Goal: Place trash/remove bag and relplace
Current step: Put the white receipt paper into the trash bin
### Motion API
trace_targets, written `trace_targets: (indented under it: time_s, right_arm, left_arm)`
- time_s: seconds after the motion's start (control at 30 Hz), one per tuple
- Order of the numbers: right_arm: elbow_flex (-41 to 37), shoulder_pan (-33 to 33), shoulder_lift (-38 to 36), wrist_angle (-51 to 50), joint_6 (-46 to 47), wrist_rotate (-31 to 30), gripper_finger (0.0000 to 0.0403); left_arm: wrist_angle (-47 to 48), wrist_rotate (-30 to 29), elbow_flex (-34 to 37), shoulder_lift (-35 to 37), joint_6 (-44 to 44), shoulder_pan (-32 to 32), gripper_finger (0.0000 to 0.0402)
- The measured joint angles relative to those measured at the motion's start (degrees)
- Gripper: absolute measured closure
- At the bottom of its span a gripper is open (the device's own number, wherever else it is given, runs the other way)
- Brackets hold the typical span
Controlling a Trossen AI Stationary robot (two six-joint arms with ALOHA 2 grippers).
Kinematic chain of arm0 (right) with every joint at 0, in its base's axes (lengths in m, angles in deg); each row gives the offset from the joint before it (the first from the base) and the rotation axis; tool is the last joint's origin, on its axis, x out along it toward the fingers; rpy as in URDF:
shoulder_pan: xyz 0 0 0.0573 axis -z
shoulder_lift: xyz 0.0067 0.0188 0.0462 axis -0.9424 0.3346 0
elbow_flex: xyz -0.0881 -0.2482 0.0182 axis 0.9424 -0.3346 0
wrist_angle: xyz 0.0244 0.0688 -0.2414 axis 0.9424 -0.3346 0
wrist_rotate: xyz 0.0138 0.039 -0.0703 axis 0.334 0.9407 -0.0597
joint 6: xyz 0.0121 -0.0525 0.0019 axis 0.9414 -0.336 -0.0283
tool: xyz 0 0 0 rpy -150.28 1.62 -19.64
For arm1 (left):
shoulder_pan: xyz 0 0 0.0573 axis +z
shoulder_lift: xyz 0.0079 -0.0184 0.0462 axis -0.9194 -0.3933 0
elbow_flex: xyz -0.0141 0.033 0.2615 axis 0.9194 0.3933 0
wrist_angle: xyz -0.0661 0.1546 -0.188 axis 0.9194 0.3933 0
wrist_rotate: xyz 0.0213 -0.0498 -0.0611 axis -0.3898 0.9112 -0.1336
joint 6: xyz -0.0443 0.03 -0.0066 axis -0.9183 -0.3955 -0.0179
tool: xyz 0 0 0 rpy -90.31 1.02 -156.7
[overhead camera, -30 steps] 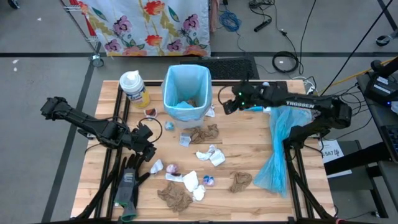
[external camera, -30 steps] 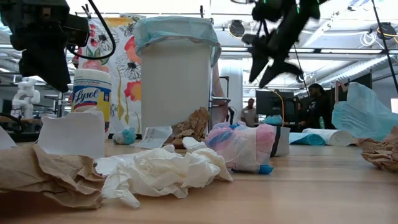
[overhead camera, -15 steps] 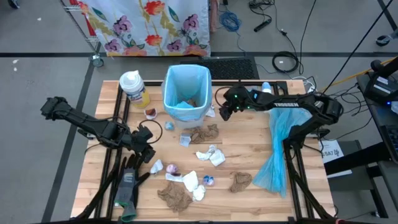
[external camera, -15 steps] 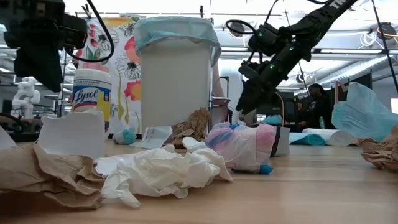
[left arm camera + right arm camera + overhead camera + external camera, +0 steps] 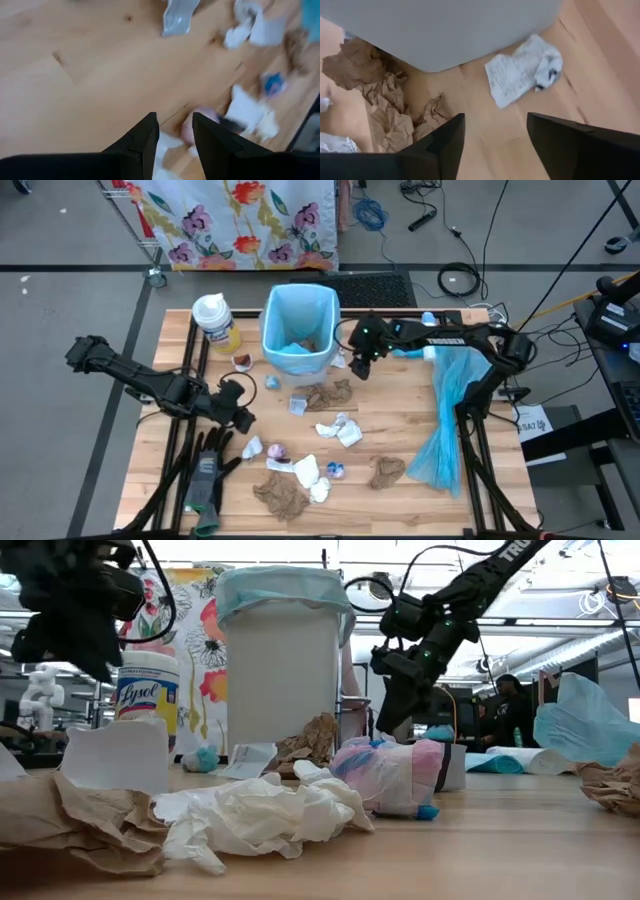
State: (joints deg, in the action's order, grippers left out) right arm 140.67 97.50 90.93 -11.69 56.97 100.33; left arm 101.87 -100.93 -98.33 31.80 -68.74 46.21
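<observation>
Wooden desk [image 5: 400,430] under two dark robot arms, littered with trash: brown paper towels, white tissue wads, small purple wrappers. A white bin [image 5: 299,330] with a blue bag in it stands at the back.

The step in hand appears to be gathering scraps into the bin. The right gripper [image 5: 358,370] hangs low just beside the bin, jaws wide and empty; a white paper scrap [image 5: 522,75] lies just ahead of them, and a crumpled brown paper towel [image 5: 330,394] lies near. The next move likely calls for lowering and closing on one piece.

The left gripper [image 5: 243,418] hovers over tissue wads [image 5: 252,112], jaws narrow, nothing visibly held.

Most of the bin's contents are hidden. A loose blue bag [image 5: 447,420] lies well apart.
</observation>
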Motion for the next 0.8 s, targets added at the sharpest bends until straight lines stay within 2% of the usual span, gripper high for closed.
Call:
trace_targets:
  time_s: [0.17, 0.33, 0.5, 0.63, 0.8]
  right_arm:
    - [3.83, -1.07, 1.79, -0.08, -3.55, -6.85, 0.0151]
    - [4.89, -1.66, 5.37, 0.12, -4.42, -7.87, 0.0126]
    - [4.82, -1.66, 10.14, 1.97, -6.92, -8.01, 0.0117]
    - [4.82, -1.66, 12.72, 7.27, -5.34, -10.49, 0.0119]
    - [4.82, -1.66, 15.47, 12.67, -3.82, -10.66, 0.0121]
  left_arm:
    - [-5.34, -2.85, 0.0, -0.58, -4.0, -0.01, 0.0276]
    - [-11.89, -5.91, 0.0, -2.64, -2.2, 0.01, 0.0276]
    - [-15.26, -8.29, 0.0, -5.62, -0.42, -0.01, 0.0276]
    - [-15.84, -8.11, 0.0, -8.22, -0.81, 0.0, 0.0276]
    - [-17.57, -7.01, 0.0, -10.5, -0.83, -0.01, 0.0276]
